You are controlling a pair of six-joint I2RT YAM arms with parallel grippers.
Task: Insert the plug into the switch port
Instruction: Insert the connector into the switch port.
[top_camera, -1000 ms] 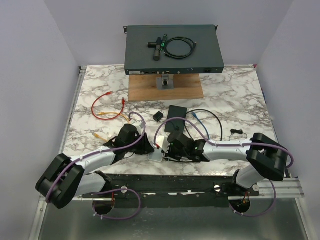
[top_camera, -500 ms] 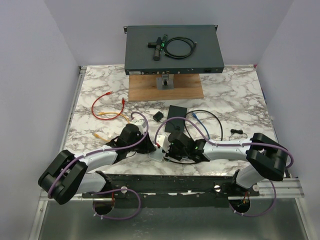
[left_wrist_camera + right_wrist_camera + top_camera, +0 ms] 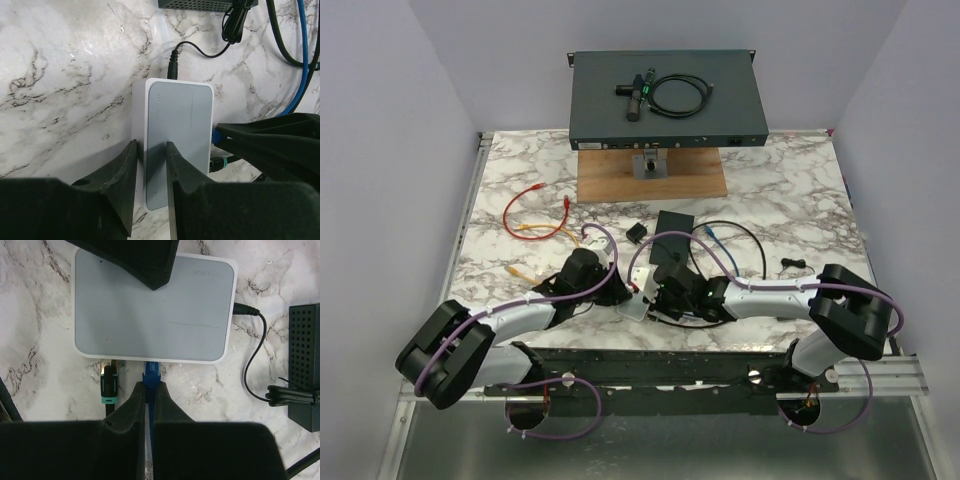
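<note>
Marble table, lower centre of the top view: both grippers meet at the switch.
Left gripper clamps one long side of the switch; right gripper is closed on the blue plug. In the right wrist view the plug's long axis runs vertically, nose up, touching the switch's lower edge. Port openings and seating depth are hidden. A green plug sits just left; bare marble lies to the right.

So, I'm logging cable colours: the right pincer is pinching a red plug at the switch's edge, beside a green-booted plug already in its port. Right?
Not quite. The plug in the right pincer is blue, not red, as the right wrist view shows. It does sit at the edge of the switch, beside the green-booted plug already in its port.
</note>
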